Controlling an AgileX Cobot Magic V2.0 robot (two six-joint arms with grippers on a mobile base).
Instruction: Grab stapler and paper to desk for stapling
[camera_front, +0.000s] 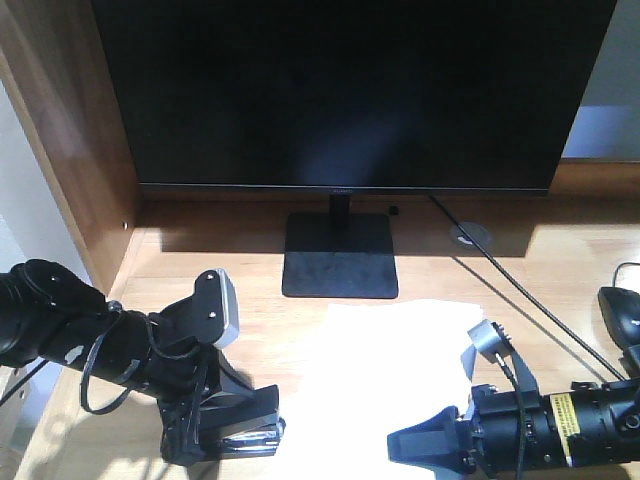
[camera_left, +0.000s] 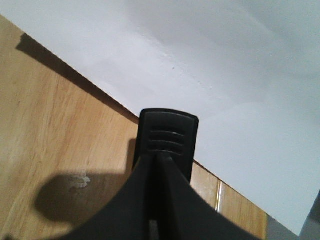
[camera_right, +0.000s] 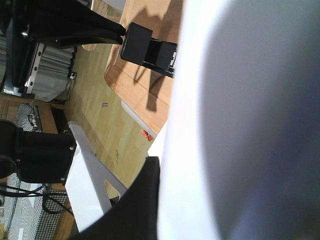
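Exterior front-facing view first: you have the small black desktop stapler (camera_front: 255, 440) clamped in the left gripper (camera_front: 240, 415) at about 7 o'clock in that picture, low over the light wood-grain desk (camera_front: 200, 260). The plain white rectangular sheet of paper (camera_front: 400, 350) lies at the centre, in front of the large black monitor (camera_front: 350, 90). The right gripper (camera_front: 425, 448) is at 5 o'clock, on the sheet's near edge. Its fingers look drawn together there, and in the right wrist view the paper covers the place where the second finger would be, so I judge it pinched on that edge, though you see only one finger plainly. The relation that matters is stapler to sheet. From the left gripper the paper lies toward 3 o'clock in the front view, just beside the stapler's end, and the stapler's long axis runs roughly 9 to 3, pointing at the sheet. In the left wrist view the stapler's ribbed end points to 12 o'clock and meets the paper's edge, which slants from 10 to 4 o'clock. You cannot tell from these pictures whether that edge sits inside the stapler's mouth or only beside it. The left arm is the nearer one to that corner.
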